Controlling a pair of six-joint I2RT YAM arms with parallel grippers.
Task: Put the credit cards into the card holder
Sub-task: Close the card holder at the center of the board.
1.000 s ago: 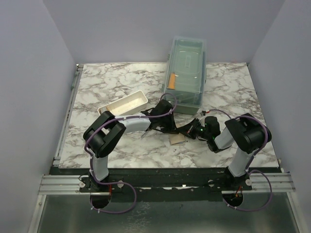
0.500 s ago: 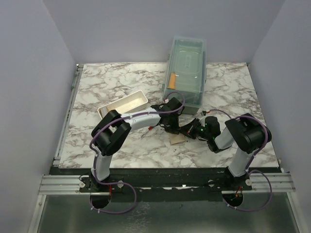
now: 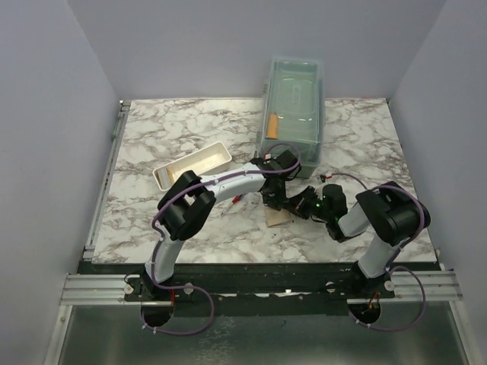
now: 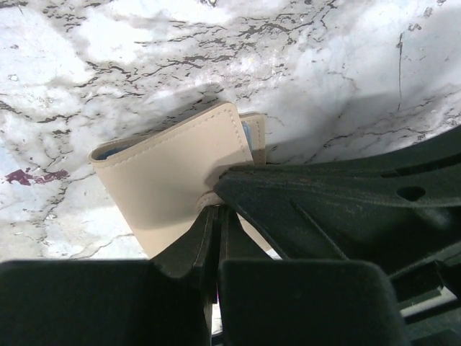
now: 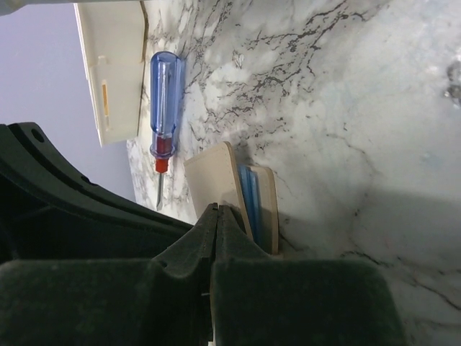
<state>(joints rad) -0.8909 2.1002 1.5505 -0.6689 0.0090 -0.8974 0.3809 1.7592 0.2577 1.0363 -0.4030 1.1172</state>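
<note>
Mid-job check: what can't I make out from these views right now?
1. Right wrist view: no credit cards plainly seen; the blue layers between the card holder's leaves may be lining or cards.
2. Both wrist views: the shut left claw and right claw meet the holder's edge; their own fingers hide whether they pinch it.
3. Top view: the left arm and right arm cover the back edge of the holder.

Seven things in my count: five objects, two arms.
I see one card holder (image 4: 173,180), one screwdriver (image 5: 164,101), one white tray (image 3: 194,163) on the left, one clear lidded box (image 3: 293,114) far back holding one orange stick (image 3: 269,124), one left arm (image 3: 228,182), one right arm (image 3: 384,217).
</note>
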